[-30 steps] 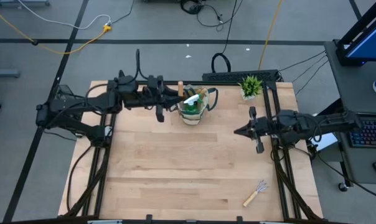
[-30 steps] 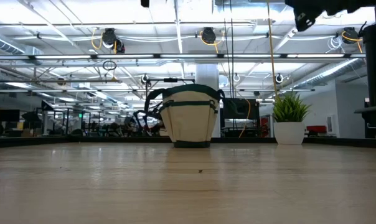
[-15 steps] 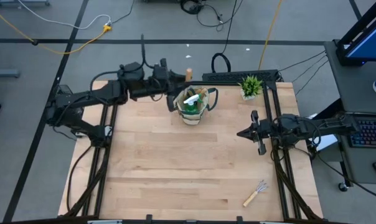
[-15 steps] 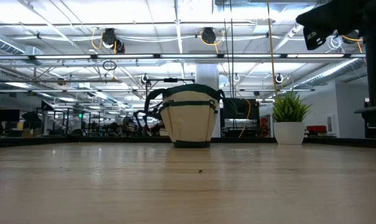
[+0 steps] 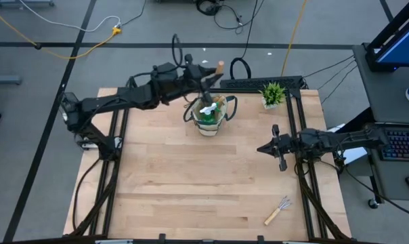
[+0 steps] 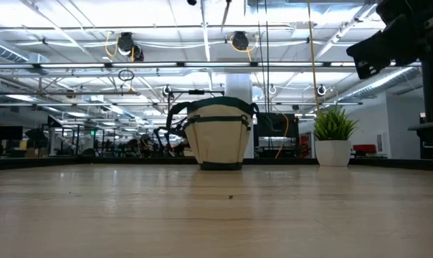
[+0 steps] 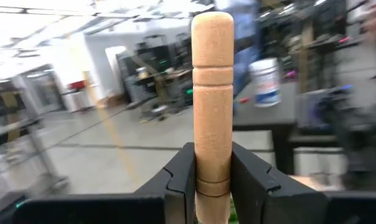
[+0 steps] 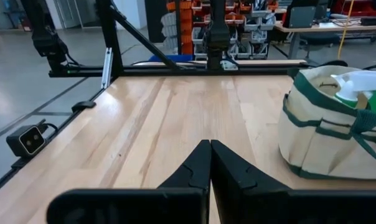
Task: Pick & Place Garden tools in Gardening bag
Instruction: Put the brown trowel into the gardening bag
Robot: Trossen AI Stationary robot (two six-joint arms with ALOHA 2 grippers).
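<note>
The beige gardening bag (image 5: 210,116) stands on its base at the far middle of the table, with a green spray bottle (image 5: 206,112) sticking out of it. In the air just beyond the bag's far rim, my left gripper (image 5: 208,76) is shut on a wooden-handled tool (image 7: 213,93). The tool's metal end does not show clearly. A hand rake (image 5: 277,210) lies flat near the table's near right corner. My right gripper (image 5: 261,147) hangs shut and empty at the right side, pointing left across the table. My left gripper pinches the tool's round wooden handle (image 7: 211,177) between its two fingers (image 7: 180,180), low on the handle. The fingers reach out about level from the table's left and lie across the handle. The handle stands upright, its rounded free end (image 5: 220,66) up, lifted clear of bag and table.
A small potted plant (image 5: 273,93) stands at the far right corner, right of the bag. Bare wooden tabletop (image 5: 191,176) spreads between the bag and the near edge. Frame rails (image 5: 296,115) run along both sides.
My left gripper has carried the tool up and toward the table's right, from left of the bag to above its far rim, rolling its wrist so the handle stands more upright. My right gripper has sunk lower at the right side, still shut.
</note>
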